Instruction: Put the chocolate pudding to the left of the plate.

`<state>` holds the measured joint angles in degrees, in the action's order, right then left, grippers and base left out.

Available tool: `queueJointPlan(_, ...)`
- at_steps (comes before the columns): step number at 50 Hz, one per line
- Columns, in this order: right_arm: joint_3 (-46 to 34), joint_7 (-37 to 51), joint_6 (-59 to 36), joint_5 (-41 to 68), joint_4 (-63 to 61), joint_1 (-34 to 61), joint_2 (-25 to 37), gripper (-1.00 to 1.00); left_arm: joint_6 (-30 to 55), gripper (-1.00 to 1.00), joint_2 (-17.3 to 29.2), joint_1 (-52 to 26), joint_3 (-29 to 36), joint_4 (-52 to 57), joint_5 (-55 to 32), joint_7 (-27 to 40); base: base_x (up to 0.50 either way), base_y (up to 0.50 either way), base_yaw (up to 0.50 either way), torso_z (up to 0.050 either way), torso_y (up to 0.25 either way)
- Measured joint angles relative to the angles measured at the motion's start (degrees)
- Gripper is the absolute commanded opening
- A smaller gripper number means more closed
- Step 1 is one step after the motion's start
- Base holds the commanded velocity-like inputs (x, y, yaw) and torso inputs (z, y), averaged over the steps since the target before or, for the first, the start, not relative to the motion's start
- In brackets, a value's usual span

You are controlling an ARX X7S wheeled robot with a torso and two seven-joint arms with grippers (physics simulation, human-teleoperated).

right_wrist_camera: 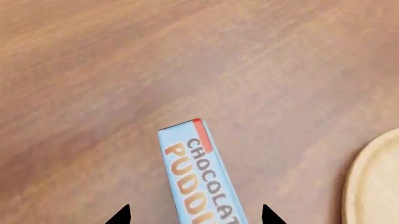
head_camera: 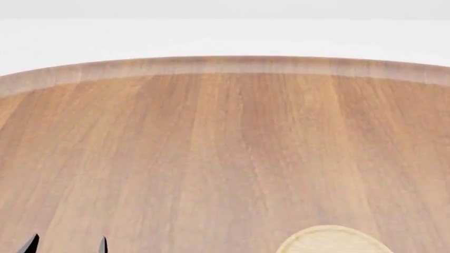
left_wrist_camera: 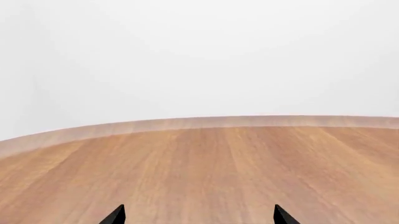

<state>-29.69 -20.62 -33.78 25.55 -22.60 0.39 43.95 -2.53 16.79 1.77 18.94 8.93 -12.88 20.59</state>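
The chocolate pudding [right_wrist_camera: 199, 179] shows only in your right wrist view: a narrow rectangular box with a light-blue face, a red corner and orange and dark lettering, lying on the wooden table [right_wrist_camera: 93, 70] and running out of the frame between the two dark fingertips of your right gripper [right_wrist_camera: 195, 215]. Those tips stand well apart, one on each side of the box with a clear gap to it, so the right gripper is spread wide and has hold of nothing. In the same view a curved slice of the plate [right_wrist_camera: 374, 186] shows, pale tan wood with a thin raised rim, near the box but apart from it. Your head view gives you the broad table [head_camera: 211, 147], warm brown with lengthwise grain and a lighter rounded far edge, against a plain white background. The plate [head_camera: 330, 241] peeks in at the lower edge as a pale round arc, and the two black tips of your left gripper [head_camera: 67, 244] rise at the lower left, well apart from the plate. The pudding and the right gripper are out of that picture. Your left wrist view shows bare table [left_wrist_camera: 206, 172] and its curved light rim, with the left gripper [left_wrist_camera: 198, 215] tips spread wide and nothing between them.
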Motion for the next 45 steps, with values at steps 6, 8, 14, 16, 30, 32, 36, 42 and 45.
queueJointPlan(6,-0.26,0.00,0.91,-0.99,1.10,0.21,-0.56,1.00,-0.05,1.00,0.10,-0.03,0.08,-0.03,-0.11,0.05,0.00,0.00,0.00,0.000,0.000)
queueJointPlan(8,-0.50,-0.16,1.09,-1.04,1.39,0.16,-0.72,1.00,-0.05,1.00,0.13,-0.04,0.12,-0.01,-0.13,0.08,0.00,0.00,0.00,0.000,0.000)
queueJointPlan(14,-1.21,-0.59,1.38,-0.81,2.12,-0.13,-1.19,1.00,-0.06,1.00,0.21,-0.07,0.24,0.00,-0.18,0.16,0.00,0.00,0.00,0.000,0.000)
queueJointPlan(16,-1.39,-0.71,1.45,-0.76,2.33,-0.18,-1.31,1.00,-0.07,1.00,0.24,-0.08,0.27,0.00,-0.21,0.18,0.00,0.00,0.00,0.000,0.000)
queueJointPlan(30,-1.94,-1.16,1.97,-0.46,3.74,-0.24,-1.94,1.00,-0.05,1.00,0.41,-0.20,0.52,-0.04,-0.36,0.38,0.00,0.00,0.00,0.000,0.000)
queueJointPlan(32,-1.96,-1.19,2.06,-0.42,3.88,-0.25,-2.00,1.00,-0.08,1.00,0.42,-0.23,0.56,-0.10,-0.37,0.40,0.00,0.00,0.00,0.000,0.000)
queueJointPlan(36,-1.86,-1.03,2.29,-0.24,3.86,-0.44,-1.98,-1.00,-0.15,1.00,0.45,-0.27,0.62,-0.19,-0.41,0.44,0.00,0.00,0.00,0.000,0.000)
queueJointPlan(42,-1.84,-0.91,2.43,0.53,3.60,-0.79,-1.95,-1.00,-0.21,1.00,0.53,-0.25,0.71,-0.19,-0.48,0.53,0.00,0.00,0.00,0.000,0.000)
queueJointPlan(45,-1.86,-0.87,2.52,0.81,3.45,-0.96,-1.95,-1.00,-0.25,1.00,0.55,-0.25,0.76,-0.21,-0.51,0.57,0.00,0.00,0.00,0.000,0.000)
